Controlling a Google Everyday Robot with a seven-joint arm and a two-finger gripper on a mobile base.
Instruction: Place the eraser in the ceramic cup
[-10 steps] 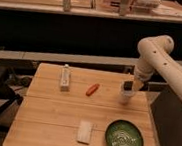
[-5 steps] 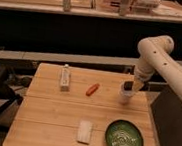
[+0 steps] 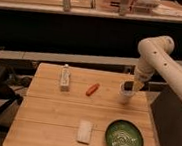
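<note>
A white ceramic cup (image 3: 125, 95) stands upright near the right edge of the wooden table (image 3: 48, 117). My gripper (image 3: 129, 86) hangs from the white arm (image 3: 157, 58) and sits right at the cup's mouth, its dark tip reaching into the rim. Whatever it may hold is hidden by the cup and the wrist. A white rectangular block (image 3: 84, 131), possibly the eraser, lies flat near the table's front, well to the left of and in front of the cup.
A small white bottle (image 3: 64, 77) stands at the back left. A red-orange oblong object (image 3: 92, 89) lies between the bottle and the cup. A green patterned plate (image 3: 123, 139) sits at the front right. A dark counter runs behind the table.
</note>
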